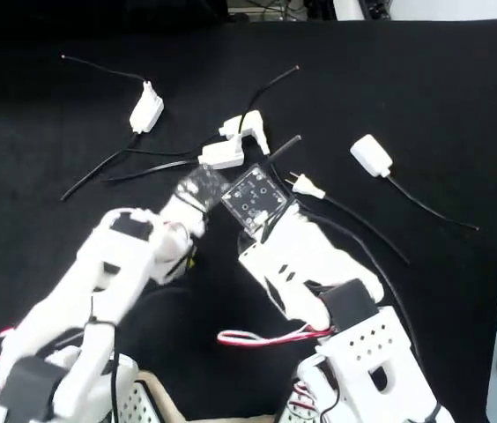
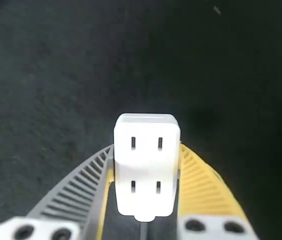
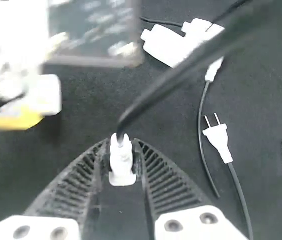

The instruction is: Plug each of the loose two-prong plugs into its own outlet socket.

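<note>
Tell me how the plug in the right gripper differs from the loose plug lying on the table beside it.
The held plug is clamped in the right gripper; the loose plug lies flat on the table, untouched. The loose plug's two prongs show plainly; the held plug's prongs are hidden. Both are white with a black cord.

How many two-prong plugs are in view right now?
2. One plug lies loose on the table, prongs bare; a second plug sits in the right gripper. Others may be hidden among the white blocks.
</note>
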